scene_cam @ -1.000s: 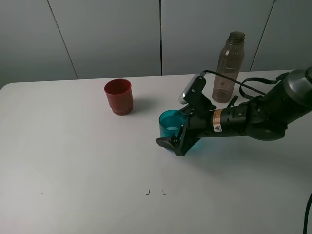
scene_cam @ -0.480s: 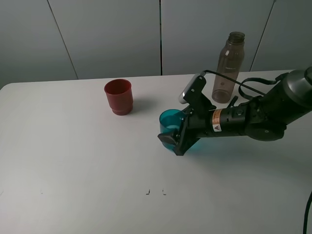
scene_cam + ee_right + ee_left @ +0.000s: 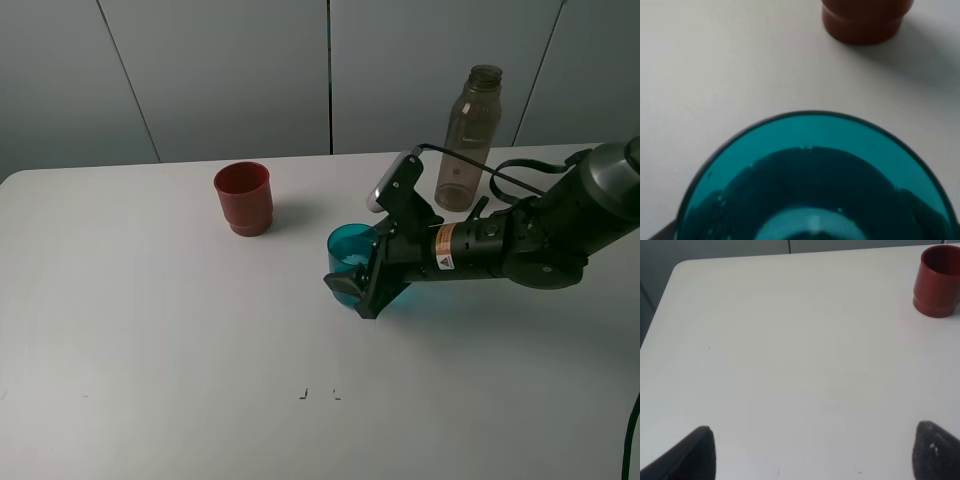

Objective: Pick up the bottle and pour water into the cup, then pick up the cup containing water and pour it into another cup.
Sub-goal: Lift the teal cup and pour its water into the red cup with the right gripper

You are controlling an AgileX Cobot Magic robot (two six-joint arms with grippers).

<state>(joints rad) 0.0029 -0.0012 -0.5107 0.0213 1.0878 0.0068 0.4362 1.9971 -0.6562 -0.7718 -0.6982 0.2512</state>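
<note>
1. The teal cup [image 3: 350,247] is standing upright on the counter [image 3: 150,330], a bit right of the middle in the high view.
2. The right claw [image 3: 352,268] looks clamped onto the teal cup from the side. The near finger [image 3: 342,286] is laid right against the cup's wall, and the far one is mostly hidden behind the teal plastic. The cup's base can't be seen past the claw.
3. The right arm [image 3: 520,245] is stretched in low over the counter from the right side.
4. In the right wrist view, most of the picture is filled by the teal cup's open rim. A pale patch can be made out at the bottom, probably water, but how much can't be told.
5. The red cup [image 3: 243,198] is sitting upright, off to the left and a little further back, well apart from the teal one. It isn't touched by anything.
6. The bottle [image 3: 468,140] is parked upright and uncapped near the counter's back edge, behind the right arm, with no claw on it.
7. The left claw [image 3: 815,460] is held with its fingers spread wide apart and bare counter under them. The red cup is caught at the edge of that wrist view, well ahead of the claw.
</note>
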